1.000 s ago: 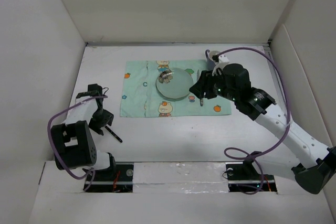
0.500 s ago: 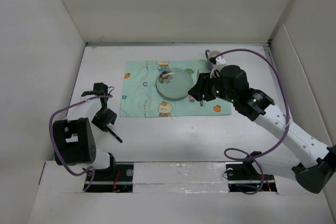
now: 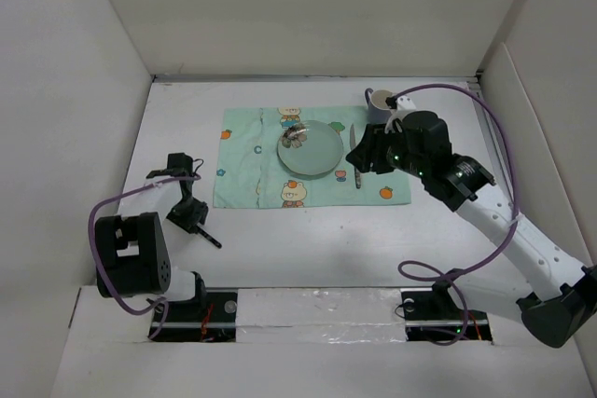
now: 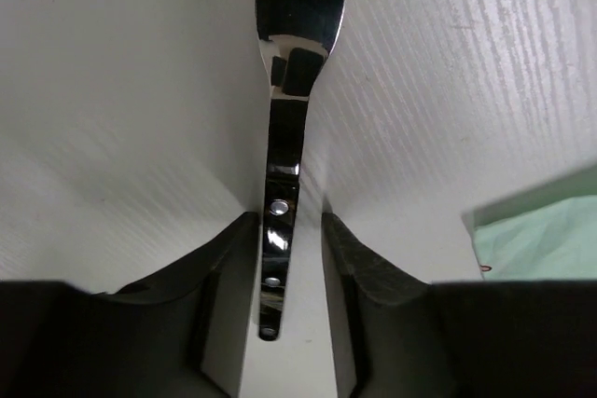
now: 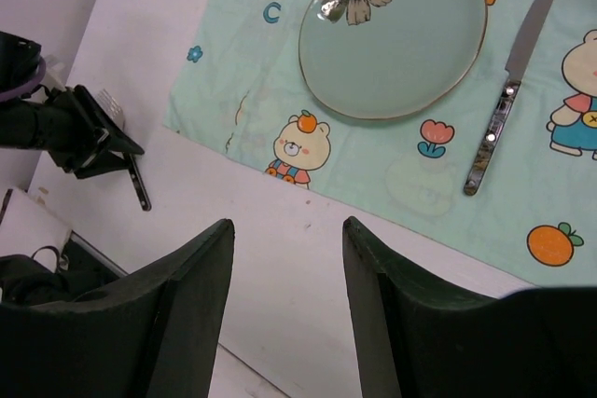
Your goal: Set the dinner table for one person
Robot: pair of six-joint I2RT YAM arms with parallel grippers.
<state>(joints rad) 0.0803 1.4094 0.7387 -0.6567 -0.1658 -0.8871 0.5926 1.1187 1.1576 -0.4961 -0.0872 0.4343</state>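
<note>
Left gripper (image 4: pixel 287 230): jaws parted, straddling the handle of the fork (image 4: pixel 284 128) with a narrow gap on each side. The fork lies flat on the dinner table (image 4: pixel 112 90), well left of the plate (image 3: pixel 309 147) and off the mat (image 3: pixel 252 170).

Right gripper (image 5: pixel 287 226): jaws half open, holding nothing, raised above the dinner table beside the plate's right edge. The knife (image 5: pixel 511 86) lies on the mat just right of the plate.
</note>
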